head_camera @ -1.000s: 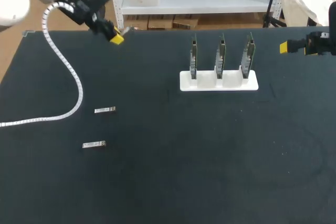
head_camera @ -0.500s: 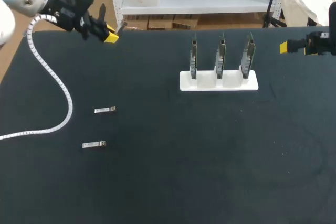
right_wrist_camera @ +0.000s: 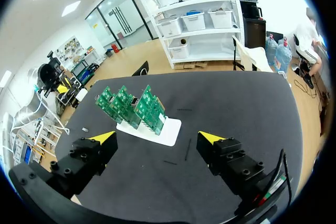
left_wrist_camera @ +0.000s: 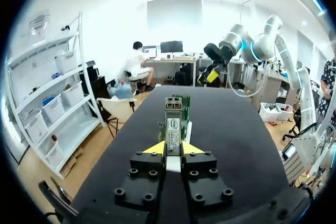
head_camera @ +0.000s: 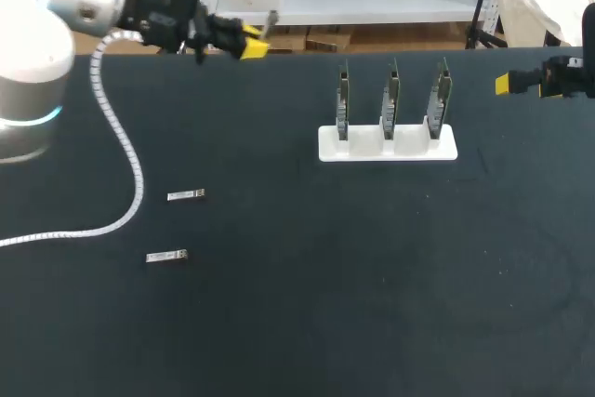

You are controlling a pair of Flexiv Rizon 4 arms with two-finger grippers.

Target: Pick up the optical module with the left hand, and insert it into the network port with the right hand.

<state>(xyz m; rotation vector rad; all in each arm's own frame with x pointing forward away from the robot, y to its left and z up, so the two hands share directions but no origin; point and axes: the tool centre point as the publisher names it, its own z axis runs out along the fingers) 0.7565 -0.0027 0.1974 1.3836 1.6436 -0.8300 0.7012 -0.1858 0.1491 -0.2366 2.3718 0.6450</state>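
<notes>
And here is the left gripper (head_camera: pixel 253 45), hanging high near the far edge of the matte black table (head_camera: pixel 372 304), over on the left. Its yellow-tipped fingers are pinching the small silver metal optical module (left_wrist_camera: pixel 172 127) from both sides (the left wrist view is showing it plainly, with the module poking straight out ahead of the tips). So the module is riding in the air, well clear of the tabletop.

Ahead of it, three upright green circuit boards (head_camera: pixel 390 99) are standing in a row on their white rectangular base (head_camera: pixel 388 148), right of the table's middle. Their ports are too small to make out from above.

Across at the right edge, the right gripper (right_wrist_camera: pixel 157 137) is hovering with its fingers spread wide apart. The boards are sitting ahead of it, well apart from the tips.

Two spare silver modules are lying flat on the left part of the table, one (head_camera: pixel 186 194) farther back and one (head_camera: pixel 166 256) nearer. A white ribbed cable (head_camera: pixel 125 151) is trailing from the left arm across the tabletop beside them.
</notes>
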